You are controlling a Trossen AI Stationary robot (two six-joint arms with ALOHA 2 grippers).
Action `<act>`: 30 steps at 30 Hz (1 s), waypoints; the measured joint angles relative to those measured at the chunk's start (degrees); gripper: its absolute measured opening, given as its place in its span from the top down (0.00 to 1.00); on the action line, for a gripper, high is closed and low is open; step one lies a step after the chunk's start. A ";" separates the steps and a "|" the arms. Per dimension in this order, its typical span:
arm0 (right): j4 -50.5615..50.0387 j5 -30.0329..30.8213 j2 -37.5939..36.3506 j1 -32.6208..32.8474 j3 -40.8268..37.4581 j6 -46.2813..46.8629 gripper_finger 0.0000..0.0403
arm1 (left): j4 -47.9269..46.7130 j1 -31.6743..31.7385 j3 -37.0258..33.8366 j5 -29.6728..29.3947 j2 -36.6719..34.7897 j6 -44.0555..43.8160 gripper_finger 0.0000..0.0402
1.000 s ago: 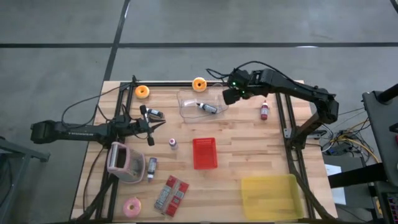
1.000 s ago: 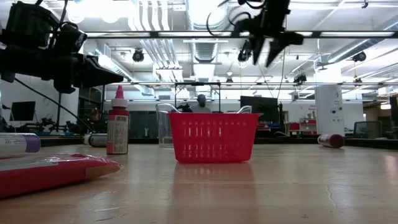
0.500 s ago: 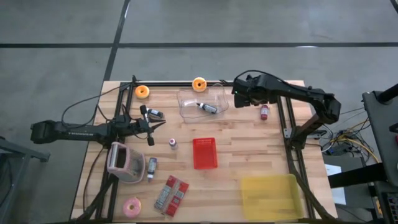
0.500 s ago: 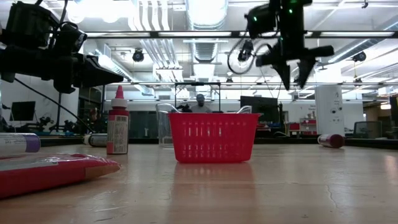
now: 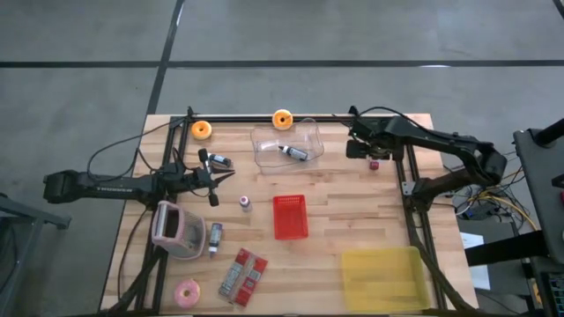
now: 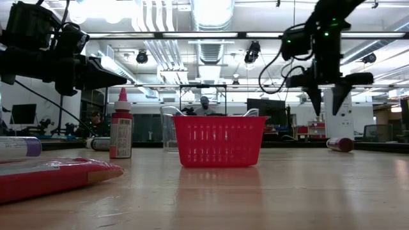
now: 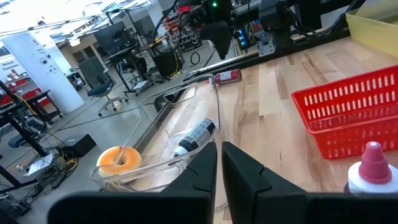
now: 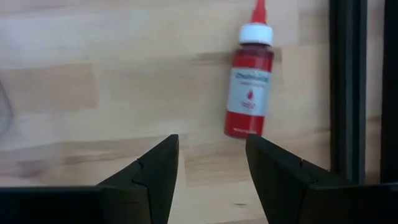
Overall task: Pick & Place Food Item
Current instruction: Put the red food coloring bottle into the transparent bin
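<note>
A small red bottle with a white cap and red tip lies on its side on the wooden table near the far right, beside the black frame rail; it also shows in the low view and partly in the high view. My right gripper hangs open above it, pointing steeply down, its fingertips well clear of the table. My left gripper waits shut at the table's left, roughly level, holding nothing.
A red basket stands mid-table. A clear tub with a tube inside is at the far middle. A yellow bin sits near right. Orange rings, a pink container, red packets and small bottles lie on the left half.
My right gripper has swung from above the clear tub toward the table's right edge and come down, rolling about its own axis, and now hangs over the red bottle. Its fingers have stayed open. Nothing on the table has moved.
</note>
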 joint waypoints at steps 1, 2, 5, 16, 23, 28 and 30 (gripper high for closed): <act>0.04 0.02 -0.78 -0.09 -1.02 0.63 0.54 | 0.02 0.00 0.00 0.00 0.00 0.00 0.93; 0.14 0.01 -1.51 -0.17 -1.92 1.04 0.54 | 0.02 0.00 -0.02 0.00 0.00 0.00 0.93; 0.42 0.99 -3.35 -0.43 -4.41 2.25 0.54 | 0.01 -0.01 -0.01 0.00 0.00 0.00 0.93; 7.16 0.79 -3.98 -4.72 -10.03 0.44 0.54 | 0.01 0.00 -0.02 0.00 0.00 0.00 0.93; 10.44 0.66 -1.82 -7.20 -10.62 -2.84 0.54 | 0.02 0.00 -0.02 0.00 0.00 0.00 0.93; 11.15 0.67 0.25 -8.26 -10.96 -4.11 0.54 | 0.00 0.00 -0.02 0.00 0.00 0.00 0.93; 11.52 0.66 1.38 -8.52 -10.99 -4.20 0.54 | 0.02 -0.02 -0.02 0.00 0.00 0.00 0.93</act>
